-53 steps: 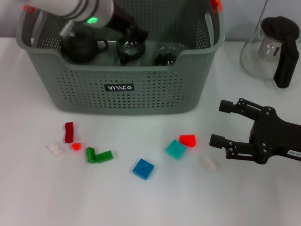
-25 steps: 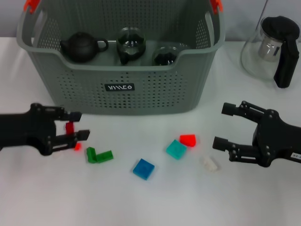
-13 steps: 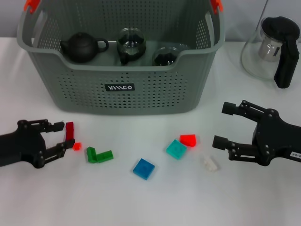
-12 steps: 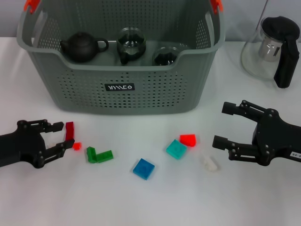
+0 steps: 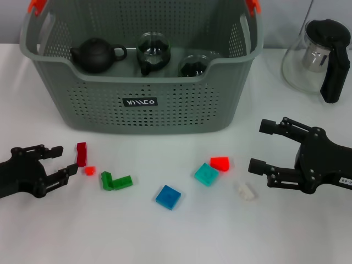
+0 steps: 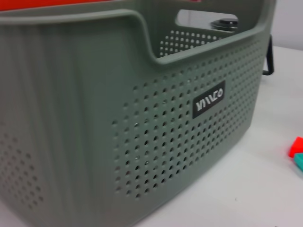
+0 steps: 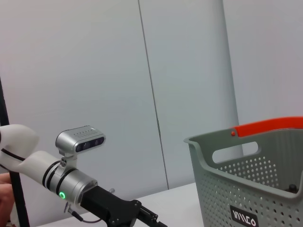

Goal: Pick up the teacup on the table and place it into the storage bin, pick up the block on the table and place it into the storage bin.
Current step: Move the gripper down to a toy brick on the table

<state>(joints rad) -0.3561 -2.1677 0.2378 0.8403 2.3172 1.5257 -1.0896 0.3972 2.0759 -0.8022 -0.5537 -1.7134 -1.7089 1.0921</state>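
Note:
The grey-green storage bin [image 5: 165, 110] stands at the back centre; its perforated wall [image 6: 142, 123] fills the left wrist view, and it also shows in the right wrist view [image 7: 265, 189]. Inside it stand a black teapot [image 5: 98, 54] and two glass teacups [image 5: 153, 52] [image 5: 193, 65]. Loose blocks lie in front: dark red [image 5: 81, 154], small orange-red [image 5: 89, 170], green [image 5: 114, 181], blue [image 5: 168, 197], teal [image 5: 206, 174], red [image 5: 219, 163] and white [image 5: 245, 191]. My left gripper [image 5: 65, 159] is open just left of the dark red block. My right gripper [image 5: 258, 144] hangs open right of the red and white blocks.
A glass pitcher with a black handle [image 5: 319, 58] stands at the back right. The left arm with its wrist camera [image 7: 80, 184] shows in the right wrist view. White tabletop runs along the front edge.
The left gripper came out of the bin, dropped to the table by the dark red block, then drew back to the left, still open. The right arm has hardly moved.

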